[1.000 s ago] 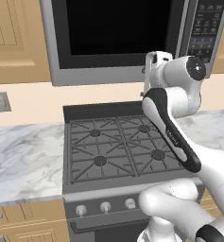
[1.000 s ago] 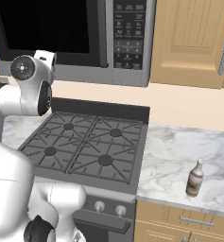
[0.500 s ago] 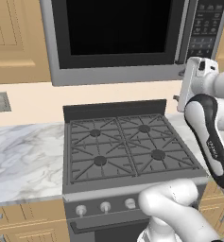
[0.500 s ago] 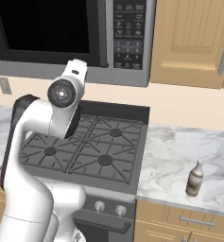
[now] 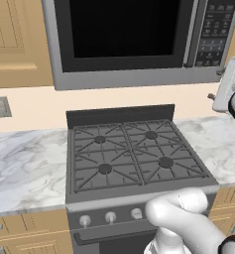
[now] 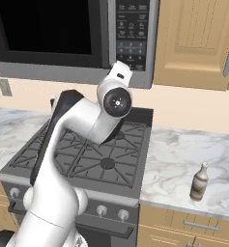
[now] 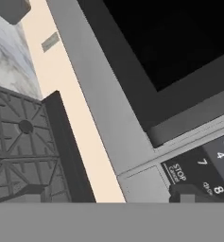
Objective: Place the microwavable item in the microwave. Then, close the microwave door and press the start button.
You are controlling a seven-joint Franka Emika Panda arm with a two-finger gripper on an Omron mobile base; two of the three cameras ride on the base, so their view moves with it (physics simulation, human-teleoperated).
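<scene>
The microwave (image 5: 114,77) hangs above the stove, and the microwave door (image 5: 121,30) lies flush with its front, its window dark. The microwavable item is hidden from view. The dark button panel (image 5: 215,32) sits on the oven's right side. My gripper (image 5: 215,84) hovers just below and in front of that panel, empty, its jaws wide apart. In the hand view the fingertips (image 7: 30,191) stand far apart at the bottom, with the panel's STOP key (image 7: 176,172) and number keys close ahead of my gripper (image 7: 108,194). The arm's wrist (image 6: 116,100) rises below the panel (image 6: 133,38).
A black gas stove (image 5: 131,154) fills the counter under the microwave, with marble counter (image 5: 25,163) on both sides. A small brown-and-white bottle (image 6: 199,182) stands on the right counter. A grey shape (image 7: 9,9) is cut by the hand view's corner; what it is cannot be told.
The arm has swung to the right across the microwave's front, ending by the button panel. The jaws stayed wide apart throughout.
</scene>
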